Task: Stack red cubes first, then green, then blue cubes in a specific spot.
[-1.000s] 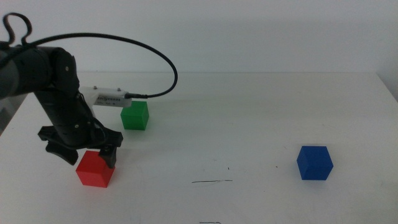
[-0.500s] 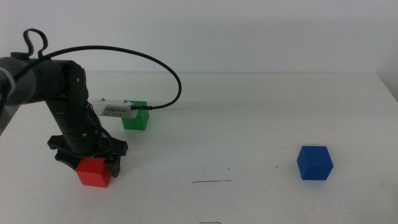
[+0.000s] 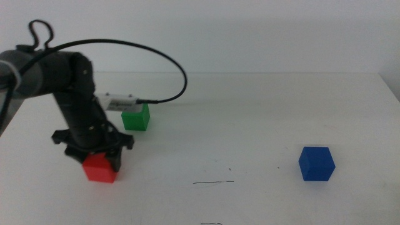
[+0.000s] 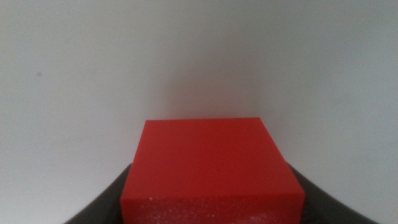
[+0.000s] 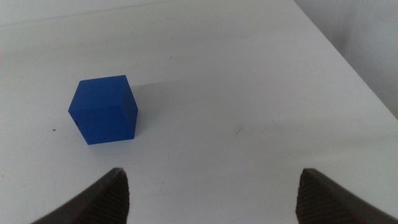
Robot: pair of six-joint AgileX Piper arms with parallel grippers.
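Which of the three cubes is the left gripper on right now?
The red cube, between the left gripper's jaws at the table's left. The green cube sits free behind it; the blue cube is far right.

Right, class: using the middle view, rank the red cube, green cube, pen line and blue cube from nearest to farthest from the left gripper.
1. The red cube: between the jaws of the left gripper, at the table's left.
2. The green cube: just behind it, slightly to its right.
3. The pen line: front centre.
4. The blue cube: far right.
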